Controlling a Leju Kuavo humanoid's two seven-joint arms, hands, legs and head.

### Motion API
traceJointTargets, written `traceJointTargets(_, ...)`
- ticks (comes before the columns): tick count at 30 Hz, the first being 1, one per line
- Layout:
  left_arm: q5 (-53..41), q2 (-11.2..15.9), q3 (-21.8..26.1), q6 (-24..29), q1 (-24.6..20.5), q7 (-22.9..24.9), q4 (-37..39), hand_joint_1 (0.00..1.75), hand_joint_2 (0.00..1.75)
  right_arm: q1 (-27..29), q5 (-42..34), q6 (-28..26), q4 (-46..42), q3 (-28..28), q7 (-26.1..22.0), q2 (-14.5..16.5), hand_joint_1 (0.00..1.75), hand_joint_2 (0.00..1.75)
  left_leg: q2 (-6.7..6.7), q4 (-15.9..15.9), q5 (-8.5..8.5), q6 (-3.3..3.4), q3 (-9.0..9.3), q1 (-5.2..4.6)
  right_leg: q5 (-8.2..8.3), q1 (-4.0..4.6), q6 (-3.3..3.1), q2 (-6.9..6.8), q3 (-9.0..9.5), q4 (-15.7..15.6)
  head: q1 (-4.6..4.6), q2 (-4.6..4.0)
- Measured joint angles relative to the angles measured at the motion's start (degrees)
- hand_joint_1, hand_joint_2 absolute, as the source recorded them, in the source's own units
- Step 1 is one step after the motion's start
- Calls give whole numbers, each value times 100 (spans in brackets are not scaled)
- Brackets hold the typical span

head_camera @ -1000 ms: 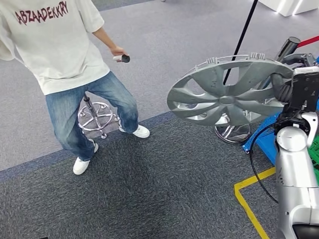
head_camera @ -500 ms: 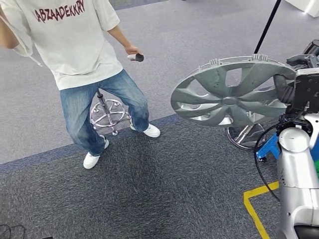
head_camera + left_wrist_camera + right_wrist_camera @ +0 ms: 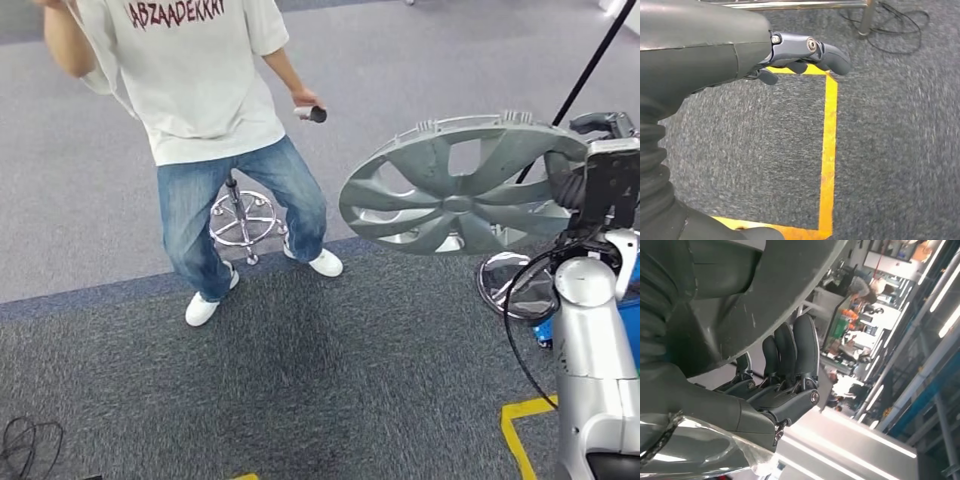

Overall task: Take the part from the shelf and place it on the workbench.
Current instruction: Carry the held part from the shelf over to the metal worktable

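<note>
Gripping silver multi-spoke hubcap (image 3: pixel 460 195) by rim, right hand (image 3: pixel 567 178) holds it near-flat; left hand (image 3: pixel 806 52) empty, fingers apart.

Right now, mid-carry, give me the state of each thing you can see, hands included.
Hubcap: lifted off the floor, tilted near flat, held at its right edge.
Right hand: fingers curled against the hubcap's rim, gripping it.
Left hand: holds nothing, hangs over the carpet and yellow floor tape.
Person: sitting on the stool, holding a small dark cylinder.
Stool base: upright behind the person's legs.
</note>
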Motion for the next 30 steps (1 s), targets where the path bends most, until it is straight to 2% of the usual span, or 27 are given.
traceJointTargets(2, -1, -5, 0, 0, -9, 0, 1, 0, 175, 4, 3, -19, 1, -10, -7, -1, 175, 175, -67, -21, 5, 38, 22, 13, -317, -7, 17, 167, -367, 710, 17, -1)
traceJointTargets(3, -2, -5, 0, -1, -12, 0, 2, 0, 175, 15, 5, -28, 1, -14, -9, -1, 175, 175, -106, -17, 1, 45, 22, 14, -429, -7, 30, 201, -568, 1070, 26, -1)
traceJointTargets(4, -2, -5, 0, -1, -12, 1, 2, 0, 175, 30, 9, -37, 2, -17, -11, -1, 175, 175, -149, -12, -3, 50, 24, 14, -450, -9, 43, 214, -710, 1287, 26, -1)
traceJointTargets(5, -2, -6, 0, -1, -12, 2, 2, 0, 175, 43, 16, -42, 2, -22, -13, -1, 175, 175, -194, -4, -8, 47, 25, 17, -358, -13, 52, 217, -749, 1287, 26, -1)
traceJointTargets(6, -3, -9, 0, -3, -12, 3, 2, 0, 175, 50, 22, -46, 2, -30, -15, -1, 175, 175, -241, 10, -16, 38, 28, 23, -163, -20, 57, 223, -667, 1050, 27, -1)
traceJointTargets(7, -3, -13, 0, -4, -11, 4, 2, 0, 175, 51, 28, -49, 1, -40, -17, -1, 175, 175, -288, 31, -31, 21, 30, 31, 71, -31, 62, 251, -503, 661, 27, -1)
traceJointTargets(8, -4, -15, 0, -6, -12, 4, 1, 0, 175, 47, 31, -51, 2, -50, -19, -1, 175, 175, -334, 58, -48, -5, 19, 31, 231, -45, 68, 328, -313, 284, 28, -1)
traceJointTargets(9, -4, -16, 0, -7, -14, 5, 1, 0, 175, 44, 31, -55, 1, -58, -21, -1, 175, 175, -377, 93, -61, -33, -3, 31, 325, -56, 64, 402, -167, -4, 24, -1)
traceJointTargets(11, -4, -13, 0, -7, -10, 7, 1, 0, 175, 50, 29, -63, 1, -68, -23, -1, 175, 175, -453, 134, -61, -85, -54, 33, 319, -56, 40, 494, -51, -194, 23, -1)
traceJointTargets(13, -4, -13, 0, -6, 8, 9, 1, 0, 175, 53, 35, -70, -1, -72, -23, 0, 175, 175, -486, 154, -65, -128, -79, 41, 326, -57, -19, 426, -42, -214, 27, -1)
traceJointTargets(14, -5, -16, 0, -6, 14, 9, 1, 0, 175, 51, 38, -72, -2, -72, -25, 1, 175, 175, -429, 220, -117, -157, -106, 39, 327, -60, -59, 384, -25, -224, 14, -1)
traceJointTargets(16, -6, -20, 0, -7, 9, 9, 2, 0, 175, 45, 41, -73, -4, -79, -30, 1, 175, 175, -225, 661, -375, -219, -293, 46, 323, -57, -126, 292, 12, -246, -10, -1)
traceJointTargets(18, -7, -23, 0, -7, 0, 9, 2, 0, 175, 47, 39, -73, -4, -88, -32, 1, 175, 175, -98, 1425, -710, -258, -643, 73, 304, -36, -161, 202, 34, -246, -24, -1)
traceJointTargets(19, -7, -27, 0, -7, 2, 9, 2, 0, 175, 52, 39, -73, -3, -90, -32, 2, 175, 175, -82, 1698, -784, -264, -777, 85, 295, -28, -168, 157, 42, -245, -23, -1)
traceJointTargets(20, -7, -32, 0, -7, 5, 9, 2, 0, 175, 57, 39, -73, -3, -91, -32, 2, 175, 175, -77, 1773, -750, -262, -821, 93, 286, -22, -171, 113, 51, -245, -24, -1)
traceJointTargets(21, -7, -35, 0, -7, 8, 9, 2, 0, 175, 61, 39, -73, -2, -91, -32, 2, 175, 175, -67, 1612, -608, -252, -751, 96, 275, -18, -170, 70, 65, -244, -24, -1)
traceJointTargets(23, -10, -36, 0, -6, 7, 9, 2, 0, 175, 62, 39, -73, -5, -92, -32, 2, 175, 175, 53, 862, -221, -214, -385, 73, 245, -12, -153, -9, 107, -246, -22, -1)
traceJointTargets(24, -12, -36, 0, -5, 2, 9, 2, 0, 175, 61, 38, -73, -9, -94, -32, 1, 175, 175, 133, 515, -102, -189, -216, 44, 230, -2, -135, -43, 119, -246, -22, -1)
traceJointTargets(25, -16, -35, 0, -3, -4, 9, 2, 0, 175, 62, 38, -73, -13, -97, -32, 1, 175, 175, 202, 288, -53, -166, -111, 15, 219, 7, -112, -77, 125, -248, -19, 0)
traceJointTargets(26, -20, -33, 0, -2, -8, 10, 2, 0, 175, 66, 38, -73, -16, -97, -31, 1, 175, 175, 232, 189, -67, -146, -74, -14, 212, 15, -87, -116, 126, -256, -17, 0)
traceJointTargets(28, -27, -27, 0, 1, -5, 11, 1, 0, 175, 77, 39, -73, -19, -96, -31, 2, 175, 175, 156, 121, -64, -96, -63, -23, 193, 12, -28, -195, 133, -275, -14, -1)
traceJointTargets(30, -27, -23, 0, 2, 0, 10, 1, 0, 175, 83, 40, -73, -23, -94, -33, 3, 175, 175, 70, 51, -37, -30, -17, -3, 63, -6, 15, -99, 69, -121, -3, -1)
